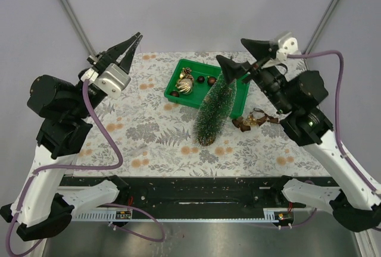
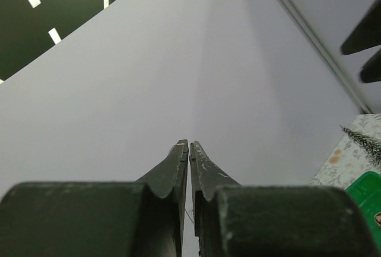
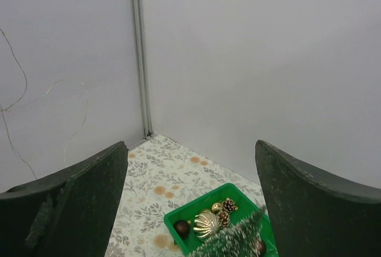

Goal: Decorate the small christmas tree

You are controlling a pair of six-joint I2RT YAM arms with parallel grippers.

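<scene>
We judge the decorating to be at its start, with no ornament on the tree and none in either claw. On the left, the left gripper (image 1: 136,40) is raised above the table (image 1: 149,132), its fingers pressed together on a thin wire string, and its own camera sees mostly the wall. Right of it, at the far middle of the table, the tray (image 1: 178,81) holds a gold ball (image 1: 184,84), pine cones (image 1: 187,71) and some dark balls (image 1: 201,79). The tree (image 1: 214,111) stands upright on the table at the tray's near right corner, and from above its top overlaps the tray's edge. The right gripper (image 1: 230,50) hovers just over that top with fingers wide apart and empty. A brown ribbon (image 1: 256,120) lies on the table right of the tree. The next move, we think, is for the right gripper to go left, still open, toward the left gripper and its string. It must clear the tree's top on the way, since a brush there could tip the tree. The tree is a slim cone of dark green bristles with frosted tips, and its base is hardly visible under the bristles.
</scene>
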